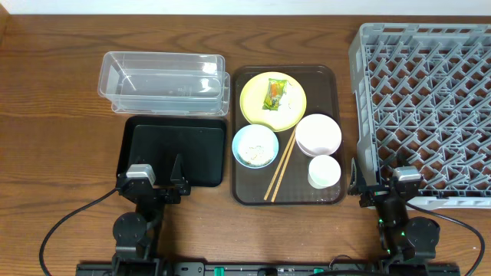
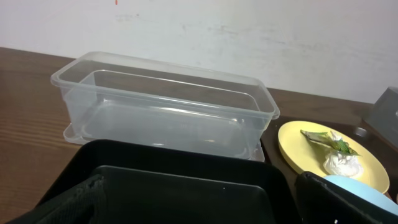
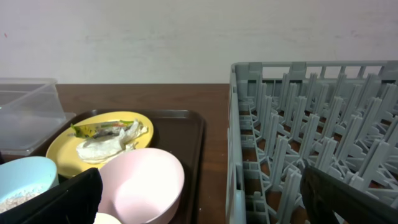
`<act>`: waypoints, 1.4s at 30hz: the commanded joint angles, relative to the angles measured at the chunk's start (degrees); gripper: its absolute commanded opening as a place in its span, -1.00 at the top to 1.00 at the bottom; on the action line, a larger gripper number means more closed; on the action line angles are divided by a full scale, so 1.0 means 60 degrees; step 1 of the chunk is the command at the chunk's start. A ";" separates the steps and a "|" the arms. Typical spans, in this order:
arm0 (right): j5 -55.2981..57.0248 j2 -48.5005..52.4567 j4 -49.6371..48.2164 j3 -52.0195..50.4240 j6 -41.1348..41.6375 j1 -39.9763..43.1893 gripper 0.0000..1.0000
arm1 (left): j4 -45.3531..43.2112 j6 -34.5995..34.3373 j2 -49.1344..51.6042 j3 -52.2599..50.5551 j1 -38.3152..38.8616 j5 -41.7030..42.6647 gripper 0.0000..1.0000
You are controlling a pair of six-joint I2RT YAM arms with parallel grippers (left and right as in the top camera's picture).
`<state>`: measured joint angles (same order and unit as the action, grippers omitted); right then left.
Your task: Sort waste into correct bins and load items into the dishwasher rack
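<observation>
Shows, mid-frame, a dark brown serving tray (image 1: 249, 185) holding a round yellow plate (image 1: 257, 113) with green-and-yellow wrapper (image 1: 274, 94) and crumpled white tissue (image 3: 102, 148), a light blue bowl (image 1: 237, 138) of white rice grains (image 1: 255, 151), a pale pink bowl (image 1: 318, 134), a small white cup (image 1: 324, 171) and wooden chopsticks (image 1: 280, 165). Puts clear plastic tub (image 1: 165, 83) and shallow black tray (image 1: 184, 146) at left, grey lattice dishwasher rack (image 1: 430, 100) at right. Finds left gripper (image 2: 199, 199) and right gripper (image 3: 202, 199) spread, empty, at bottom.

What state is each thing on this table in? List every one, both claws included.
Clear tub, empty.
Black tray, empty.
Yellow plate, holding wrapper and tissue.
Blue bowl, rice inside.
Pink bowl, upright, empty.
White cup, upright.
Chopsticks, lying flat on brown tray.
Rack, empty.
Left claw, open, holding nothing.
Right claw, open, holding nothing.
</observation>
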<state>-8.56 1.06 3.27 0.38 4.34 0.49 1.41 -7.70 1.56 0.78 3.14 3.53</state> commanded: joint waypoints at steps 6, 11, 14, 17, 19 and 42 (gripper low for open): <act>0.0098 0.0798 0.0776 0.0841 0.0667 -0.0087 -0.98 | 0.2299 -0.0087 0.0827 0.0998 -0.0040 -0.0033 -0.95; 0.0368 0.2401 0.1512 0.2353 0.0659 -0.0087 -0.99 | 0.2874 -0.0084 0.2175 0.2218 -0.0040 -0.0022 -0.95; 0.0419 0.3639 0.1861 0.3402 0.0627 -0.0087 -0.98 | 0.3534 -0.0310 0.3155 0.3104 -0.0036 -0.0018 -0.95; 0.0499 0.4918 0.2801 0.4590 0.0630 -0.0087 -0.98 | 0.4411 -0.1060 0.4142 0.3989 -0.0036 -0.0011 -0.95; 0.0535 0.5727 0.3581 0.5337 0.0627 -0.0087 -0.99 | 0.5100 -0.1461 0.4852 0.4630 -0.0036 0.0117 -0.95; 0.0623 0.8644 0.6481 0.8178 0.0481 -0.0087 -0.98 | 0.8266 -0.0321 0.9063 0.8910 -0.0036 0.0776 -0.96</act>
<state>-5.30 53.15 42.30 48.05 7.44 0.45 52.73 -10.46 55.57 52.88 3.14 6.33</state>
